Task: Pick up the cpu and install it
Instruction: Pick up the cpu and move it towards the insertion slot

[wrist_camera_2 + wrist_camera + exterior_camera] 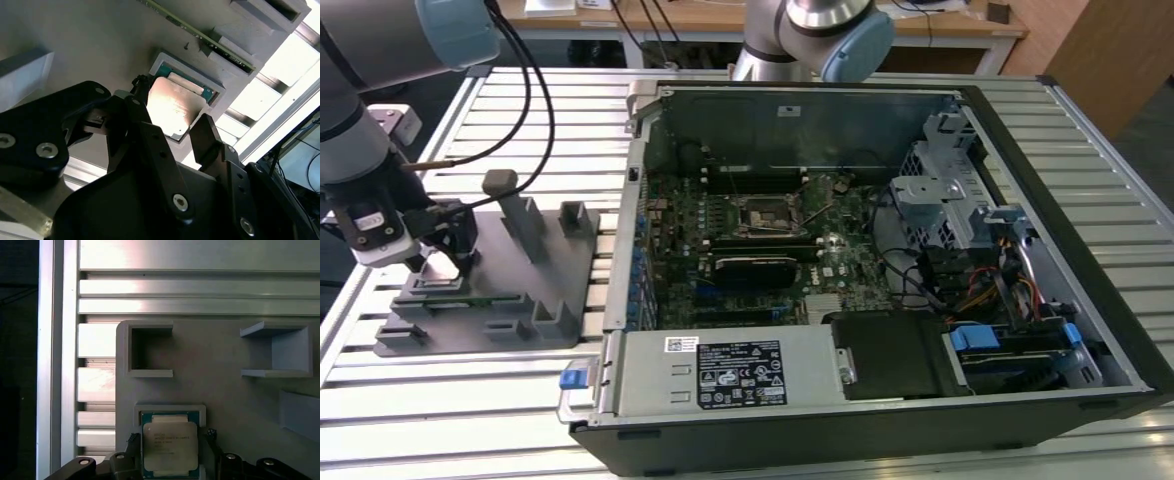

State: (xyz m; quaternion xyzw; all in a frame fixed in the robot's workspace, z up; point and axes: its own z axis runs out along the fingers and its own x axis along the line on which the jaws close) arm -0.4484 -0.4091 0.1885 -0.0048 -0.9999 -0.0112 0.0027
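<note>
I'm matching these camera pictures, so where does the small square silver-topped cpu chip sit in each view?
Exterior view: the square silver-topped cpu is a pale patch at the black gripper tip, at the exterior view's left, over the grey holder block.
Second wrist view: cpu at the gripper's tip, at the block's rimmed pocket.
First wrist view: cpu at that same rimmed pocket.
Shared landmark: the rimmed pocket.
</note>
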